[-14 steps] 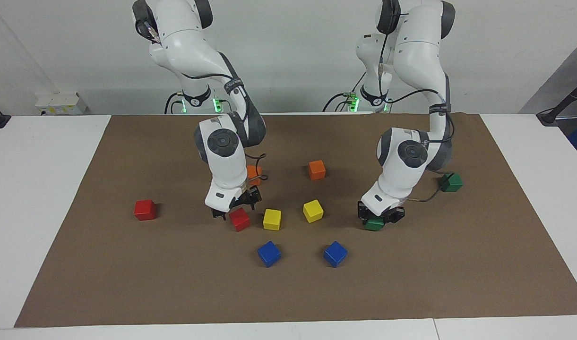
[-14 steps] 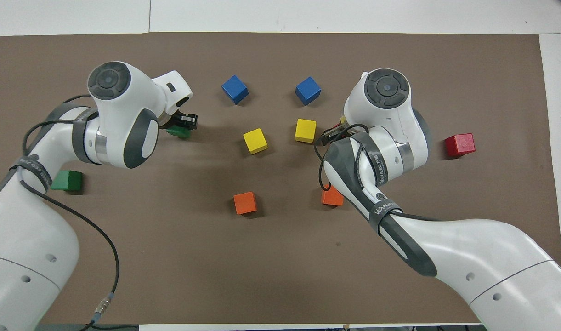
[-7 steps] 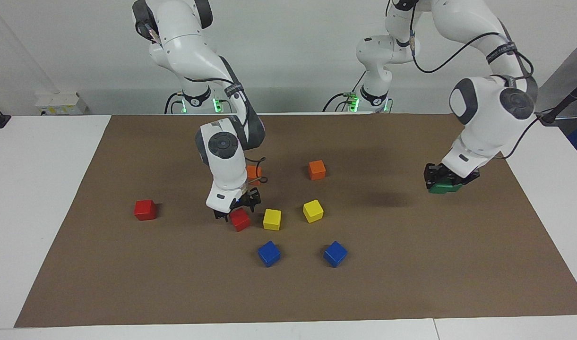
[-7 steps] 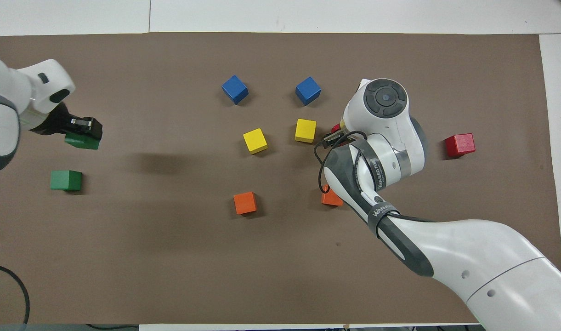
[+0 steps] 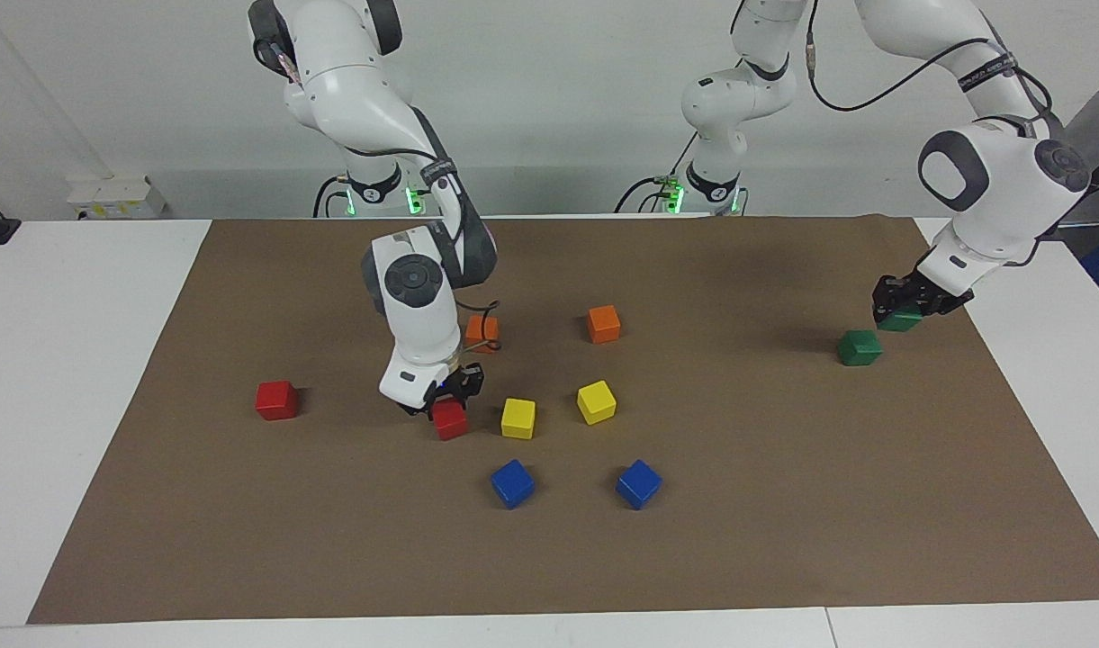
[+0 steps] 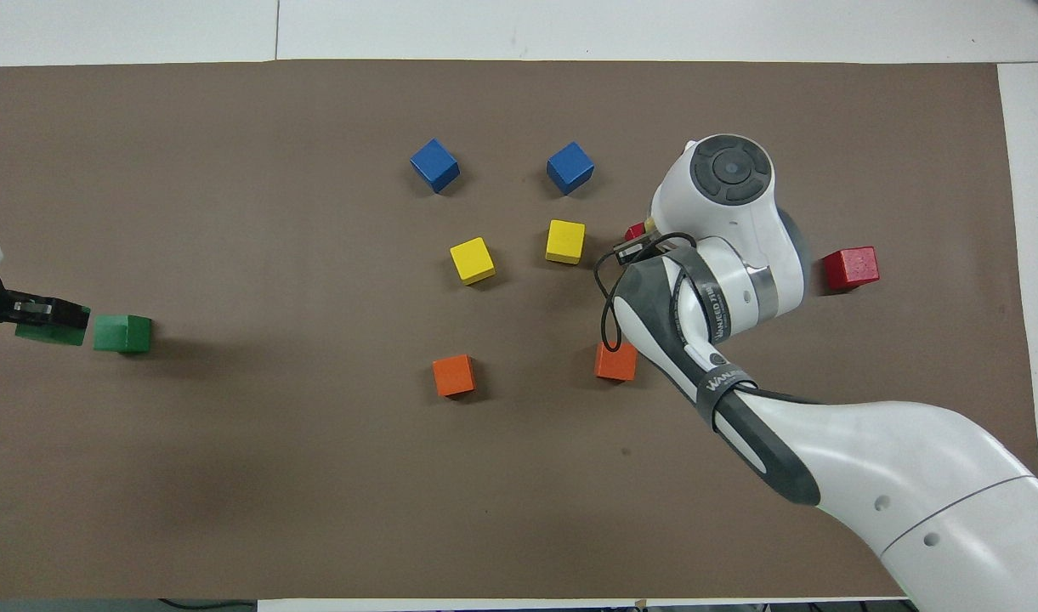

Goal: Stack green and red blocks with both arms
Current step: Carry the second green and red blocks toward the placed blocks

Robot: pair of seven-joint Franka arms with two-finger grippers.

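My left gripper is shut on a dark green block and holds it in the air, just beside the second green block and toward the left arm's end of the mat. In the overhead view the left gripper and its block are beside the lying green block. My right gripper is low at the mat, shut on a red block; only a corner of this block shows from overhead. The other red block lies toward the right arm's end.
Two orange blocks, two yellow blocks and two blue blocks lie mid-mat. One yellow block sits close beside the right gripper's red block. The brown mat covers the white table.
My left gripper lifted a green block from mid-mat and carried it toward the left arm's end, to beside the other green block. My right gripper came down slightly and closed on the red block.
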